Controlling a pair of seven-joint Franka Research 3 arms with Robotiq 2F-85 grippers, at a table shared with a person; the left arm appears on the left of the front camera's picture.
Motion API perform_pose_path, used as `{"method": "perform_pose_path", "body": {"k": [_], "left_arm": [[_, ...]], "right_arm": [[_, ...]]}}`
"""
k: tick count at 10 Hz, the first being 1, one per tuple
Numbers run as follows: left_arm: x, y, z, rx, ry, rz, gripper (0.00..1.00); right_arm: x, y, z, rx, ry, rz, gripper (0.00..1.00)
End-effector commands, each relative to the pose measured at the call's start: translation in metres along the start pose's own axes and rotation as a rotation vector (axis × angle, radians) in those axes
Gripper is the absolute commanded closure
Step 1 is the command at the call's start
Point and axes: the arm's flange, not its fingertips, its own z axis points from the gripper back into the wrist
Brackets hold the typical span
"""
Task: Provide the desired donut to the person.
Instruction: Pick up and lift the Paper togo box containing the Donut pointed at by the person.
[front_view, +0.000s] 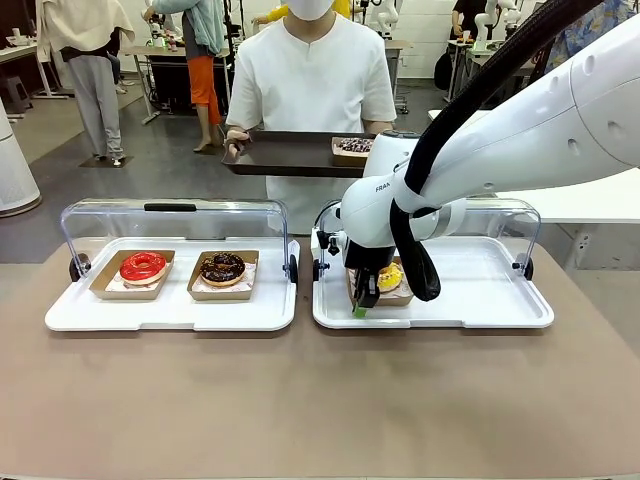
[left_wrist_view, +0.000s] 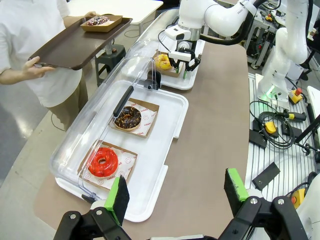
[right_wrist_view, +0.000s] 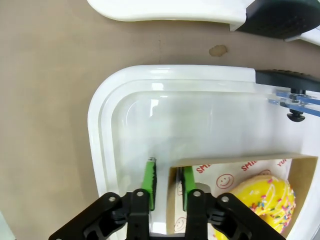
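Right gripper (right_wrist_view: 169, 170) low; jaws narrowly apart

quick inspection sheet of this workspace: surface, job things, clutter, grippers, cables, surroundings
surface: brown table, two white trays, lids open
job's things: yellow donut boxed on right tray; red donut, chocolate donut on left tray; person holds serving tray with one boxed donut
clutter: small stain on table
grippers: right gripper straddles yellow donut's box wall, grip unclear; left gripper open, in the air
cables: black hose along right arm; loose cables on floor
surroundings: other people, tables behind
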Motion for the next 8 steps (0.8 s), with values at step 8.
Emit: {"method": "perform_pose_path", "body": {"k": [8], "left_arm": [[0.001, 0.0, 0.002, -0.004, -0.015, -0.008, 0.0]], "right_arm": [[0.008, 0.011, 0.029, 0.004, 0.057, -0.035, 1.0]]}}
